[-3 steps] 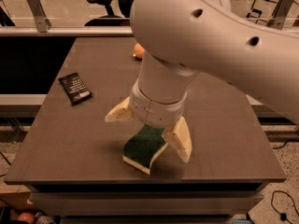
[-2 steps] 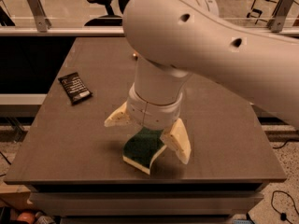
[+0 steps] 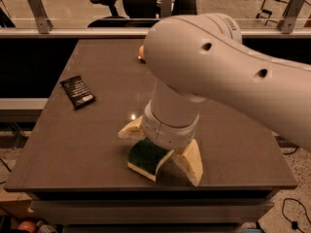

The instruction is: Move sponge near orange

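The sponge, dark green on top with pale yellow foam below, lies on the brown table near its front edge. My gripper points down over it. The cream fingers are spread wide, one at the sponge's left rear and one to its right, so the gripper is open around the sponge. The orange shows only as a small sliver at the far middle of the table; the rest is hidden behind my white arm.
A flat black snack packet lies on the left part of the table. The table's front edge runs just in front of the sponge. A railing and office chairs stand behind the table.
The upper arm has swung further across the view and covers more of the orange. The gripper has moved down a little, and the sponge stays in the same place.
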Robot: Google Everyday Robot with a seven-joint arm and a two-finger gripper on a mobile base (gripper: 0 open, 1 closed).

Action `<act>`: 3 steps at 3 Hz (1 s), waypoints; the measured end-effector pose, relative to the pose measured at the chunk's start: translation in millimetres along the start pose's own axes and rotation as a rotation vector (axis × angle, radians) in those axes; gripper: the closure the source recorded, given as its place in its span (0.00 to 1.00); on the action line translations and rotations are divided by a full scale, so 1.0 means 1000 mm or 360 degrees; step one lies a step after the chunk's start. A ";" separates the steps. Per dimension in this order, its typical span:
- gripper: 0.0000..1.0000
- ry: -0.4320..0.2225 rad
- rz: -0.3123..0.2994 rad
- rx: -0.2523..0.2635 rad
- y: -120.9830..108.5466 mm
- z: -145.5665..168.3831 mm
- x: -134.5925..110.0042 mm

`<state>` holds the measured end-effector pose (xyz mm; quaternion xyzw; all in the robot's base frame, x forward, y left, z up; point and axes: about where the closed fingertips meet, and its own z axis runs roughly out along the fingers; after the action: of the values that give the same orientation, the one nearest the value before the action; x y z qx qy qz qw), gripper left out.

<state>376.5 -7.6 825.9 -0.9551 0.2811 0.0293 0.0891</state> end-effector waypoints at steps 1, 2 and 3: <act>0.18 -0.0009 0.0082 0.0077 -0.001 0.004 0.004; 0.41 -0.0004 0.0075 0.0077 -0.002 0.003 0.004; 0.64 -0.0003 0.0074 0.0078 -0.002 0.001 0.003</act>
<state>380.1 -7.3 825.2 -0.9458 0.3036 0.0253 0.1120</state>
